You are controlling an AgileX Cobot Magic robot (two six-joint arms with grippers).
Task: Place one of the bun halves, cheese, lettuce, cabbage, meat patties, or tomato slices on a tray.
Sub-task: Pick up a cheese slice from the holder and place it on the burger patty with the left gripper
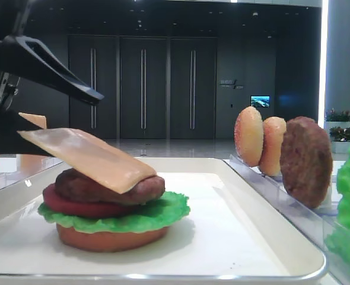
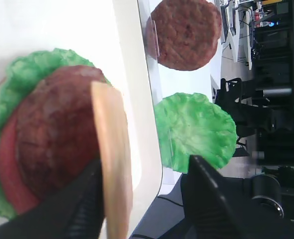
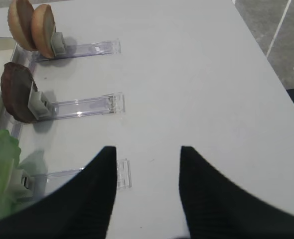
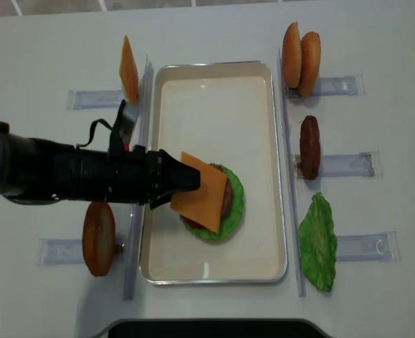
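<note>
Cheese [image 1: 89, 157] tilted atop stacked patty [image 1: 113, 187], tomato, lettuce, bun on tray [image 1: 234, 237]; left gripper [image 1: 41, 101] jaws spread around slice's left end, upper jaw clear above.
Right wrist: right gripper [image 3: 147, 164] part open, empty, over bare table beside tray.
Left wrist: slice edge-on between parted fingers [image 2: 207, 189].
Overhead: cheese covering burger at tray's lower middle.

Bottom bun half [image 1: 110, 237] mostly under lettuce [image 1: 118, 217]; tomato slice [image 1: 80, 205] perhaps half hidden.
</note>
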